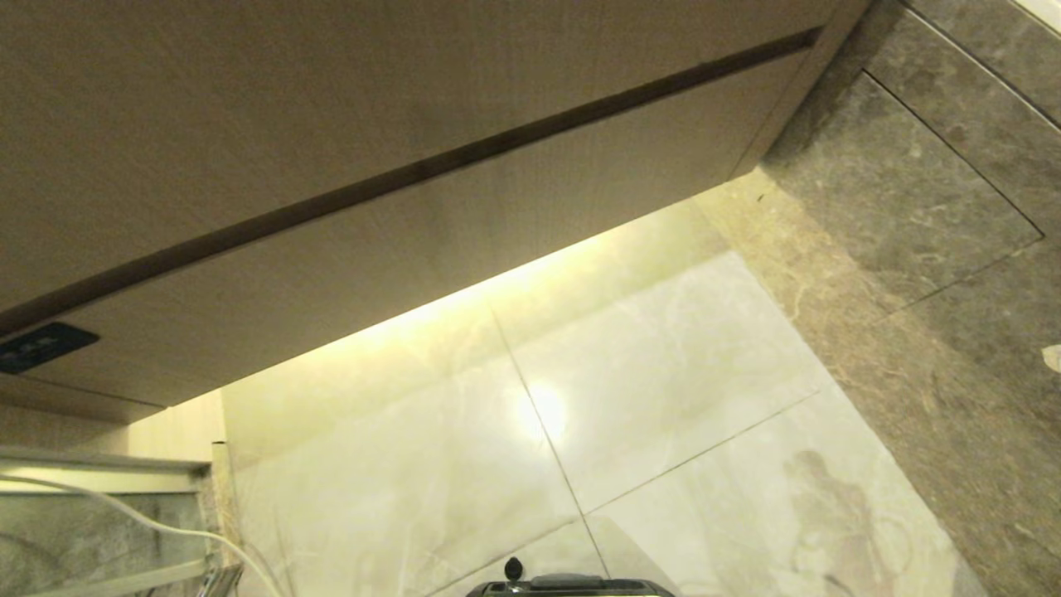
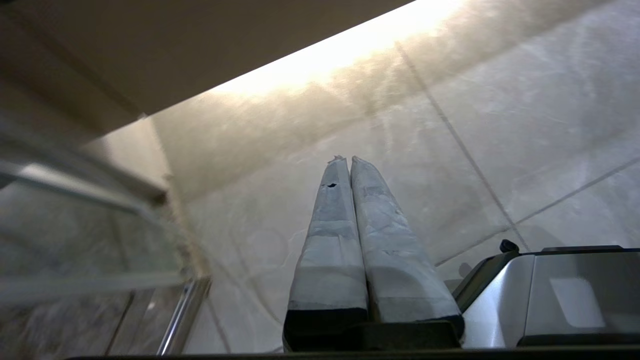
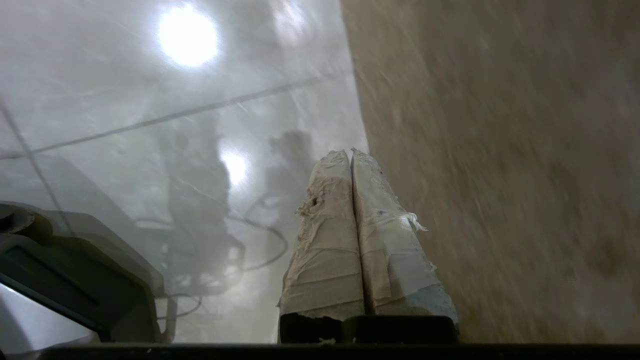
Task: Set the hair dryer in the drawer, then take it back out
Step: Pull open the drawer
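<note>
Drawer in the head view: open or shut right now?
Shut. The drawer front sits flush under the panel above, with only a thin dark seam between them; no inside shows, and no hair dryer appears in any view.

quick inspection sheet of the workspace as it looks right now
surface: glossy pale marble floor tiles, darker stone band on the right
job's things: drawer front shut; hair dryer not seen
clutter: nothing seen
grippers: left tool shut, empty, over the floor; right tool shut, empty, by the brown stone
cables: white cable at lower left
surroundings: dark socket plate on cabinet, glass panel, robot base
</note>
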